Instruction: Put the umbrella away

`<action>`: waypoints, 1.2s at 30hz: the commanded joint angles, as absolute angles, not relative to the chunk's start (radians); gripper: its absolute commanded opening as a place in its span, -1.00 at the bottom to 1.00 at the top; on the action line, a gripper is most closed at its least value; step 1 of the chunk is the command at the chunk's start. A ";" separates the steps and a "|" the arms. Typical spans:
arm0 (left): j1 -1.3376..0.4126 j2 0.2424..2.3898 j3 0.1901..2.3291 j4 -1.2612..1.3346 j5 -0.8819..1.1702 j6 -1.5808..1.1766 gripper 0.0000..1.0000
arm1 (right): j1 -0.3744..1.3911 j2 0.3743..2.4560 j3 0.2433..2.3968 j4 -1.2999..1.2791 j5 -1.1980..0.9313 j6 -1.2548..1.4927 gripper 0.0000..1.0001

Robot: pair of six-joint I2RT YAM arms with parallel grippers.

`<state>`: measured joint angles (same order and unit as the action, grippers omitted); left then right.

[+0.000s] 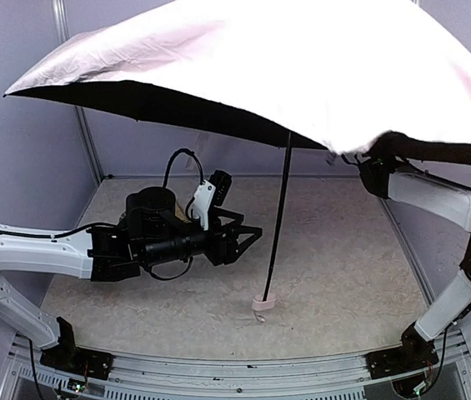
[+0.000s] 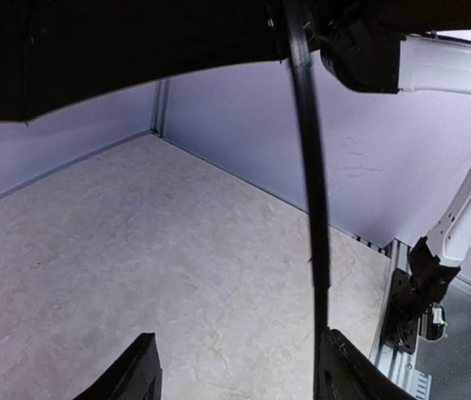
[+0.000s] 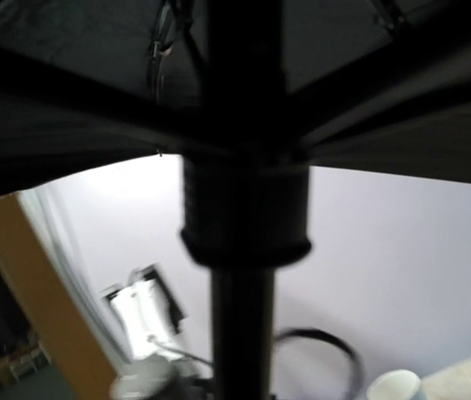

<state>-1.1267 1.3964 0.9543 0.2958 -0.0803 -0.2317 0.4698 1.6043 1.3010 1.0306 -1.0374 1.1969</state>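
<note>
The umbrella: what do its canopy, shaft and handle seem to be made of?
Canopy: thin fabric, probably coated; pale pink outside with a soft sheen, matt black lining. Shaft: slim, straight, black, likely metal, slightly glossy. Handle: small, pale pink, smooth, probably plastic; too small to be sure.

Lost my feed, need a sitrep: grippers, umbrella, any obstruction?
Left gripper open beside shaft. Right gripper under canopy, state unseen. Umbrella open, handle on table. No obstruction seen.
</note>
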 commanded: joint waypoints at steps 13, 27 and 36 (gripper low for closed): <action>-1.238 1.549 1.064 0.542 0.131 -0.191 0.29 | 0.578 1.411 1.230 1.051 -1.118 1.074 -1.00; -1.248 1.636 1.119 0.551 0.084 -0.220 -1.00 | 0.592 1.345 1.190 0.964 -1.121 0.972 -1.00; -1.265 1.720 1.329 0.161 -0.549 -0.333 -1.00 | 0.599 1.253 1.205 0.314 -0.618 0.544 0.35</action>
<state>-1.2678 1.6642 1.1767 0.3763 -0.1761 -0.2642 0.5900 1.3090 1.1973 0.6125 -0.9302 0.7631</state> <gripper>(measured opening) 0.061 0.582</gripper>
